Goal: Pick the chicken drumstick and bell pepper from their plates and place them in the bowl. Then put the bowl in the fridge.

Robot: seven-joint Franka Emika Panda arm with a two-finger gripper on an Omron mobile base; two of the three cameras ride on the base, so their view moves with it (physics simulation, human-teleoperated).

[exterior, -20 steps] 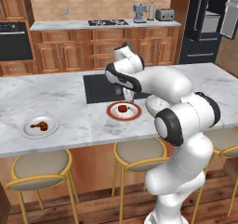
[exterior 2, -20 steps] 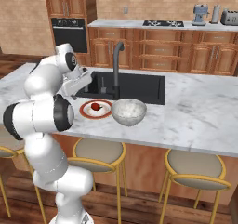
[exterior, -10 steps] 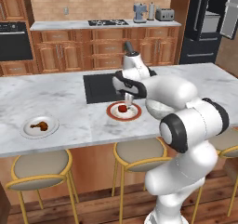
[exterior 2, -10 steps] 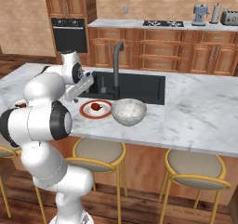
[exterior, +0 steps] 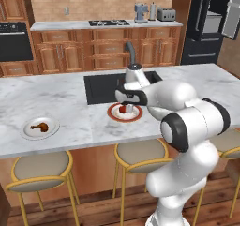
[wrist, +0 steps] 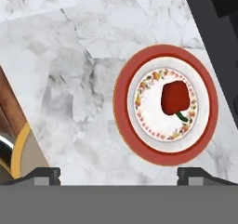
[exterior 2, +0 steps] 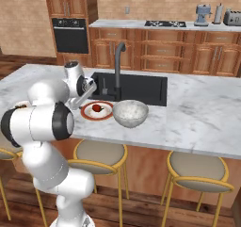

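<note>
Two items unpicked. My gripper (wrist: 118,174) wide open, empty, above red-rimmed plate (wrist: 124,125); bell pepper (wrist: 175,98) off-centre from fingers, so descent may miss or nudge it.

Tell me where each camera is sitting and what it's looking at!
Left base view: behind the arm on its left, looking over the counter; white arm rises at right, above the red-rimmed plate; drumstick far left.
Right base view: behind on its right, same counter; arm at left, bowl beside the plate.
Hand view: on the hand, looking down at the pepper; open gripper at bottom.
Shared: all three show the pepper on its plate.
</note>
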